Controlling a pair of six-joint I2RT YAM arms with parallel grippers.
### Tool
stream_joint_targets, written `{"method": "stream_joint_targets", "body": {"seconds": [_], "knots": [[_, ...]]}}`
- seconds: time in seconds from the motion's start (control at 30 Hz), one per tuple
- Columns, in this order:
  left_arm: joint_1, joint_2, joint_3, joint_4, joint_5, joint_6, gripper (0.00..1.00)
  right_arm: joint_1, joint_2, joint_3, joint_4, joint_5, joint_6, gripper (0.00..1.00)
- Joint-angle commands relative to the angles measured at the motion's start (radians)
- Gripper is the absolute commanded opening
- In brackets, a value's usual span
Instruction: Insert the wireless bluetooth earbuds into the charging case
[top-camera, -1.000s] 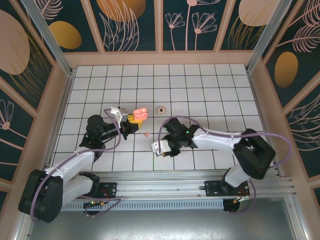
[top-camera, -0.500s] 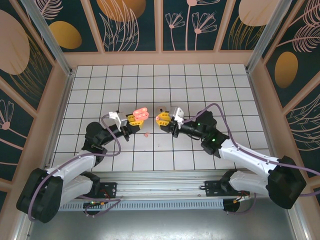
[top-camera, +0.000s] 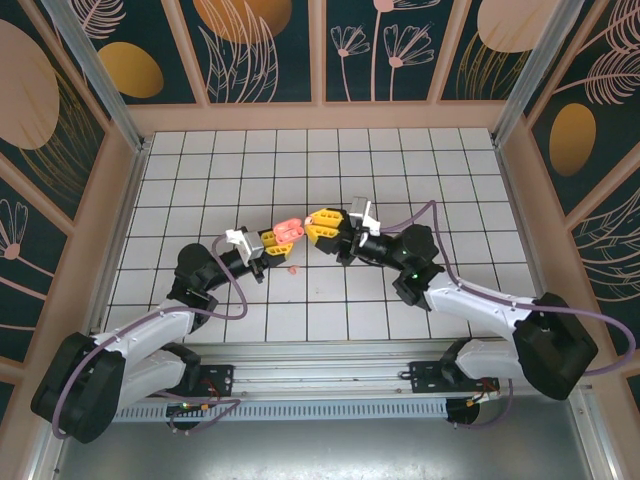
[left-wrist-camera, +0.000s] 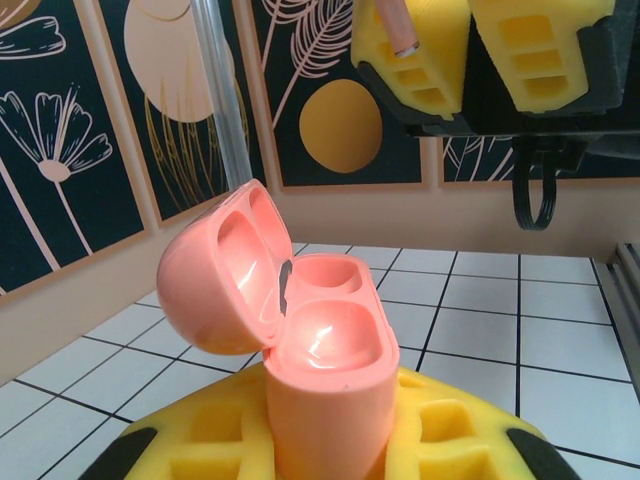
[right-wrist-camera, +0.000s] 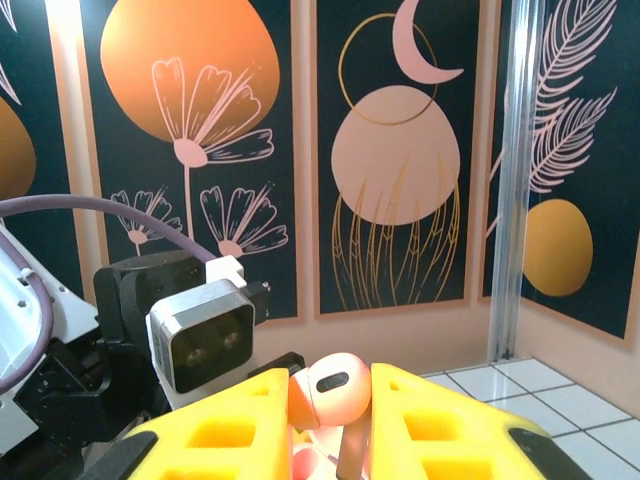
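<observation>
The bud (right-wrist-camera: 333, 388), likely light and slick, is pinched at its head by the right gripper (top-camera: 325, 226), while the left gripper (top-camera: 272, 241) clamps the rigid open case (left-wrist-camera: 305, 335) by its base

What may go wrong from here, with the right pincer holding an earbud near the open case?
The right pincer grips the earbud by its head, so it may twist or slip. The case, clamped low in the left pincer, may tip if the stem hits its rim or lid.
</observation>
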Motion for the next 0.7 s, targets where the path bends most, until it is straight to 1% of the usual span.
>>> {"method": "stream_joint_targets", "body": {"seconds": [0.0, 0.27, 0.47, 0.67], "knots": [[-0.007, -0.023, 0.022, 0.018, -0.007, 0.02, 0.08, 0.013, 0.034, -0.022, 0.153, -0.011, 0.062, 0.22], [-0.007, -0.03, 0.026, 0.029, -0.005, -0.001, 0.08, 0.017, 0.116, -0.025, 0.249, -0.016, 0.109, 0.22], [-0.007, -0.033, 0.032, 0.034, -0.004, -0.013, 0.08, 0.024, 0.16, -0.025, 0.292, 0.0, 0.118, 0.22], [-0.007, -0.037, 0.034, 0.035, -0.015, -0.019, 0.08, 0.027, 0.196, -0.025, 0.333, -0.017, 0.159, 0.22]]}}
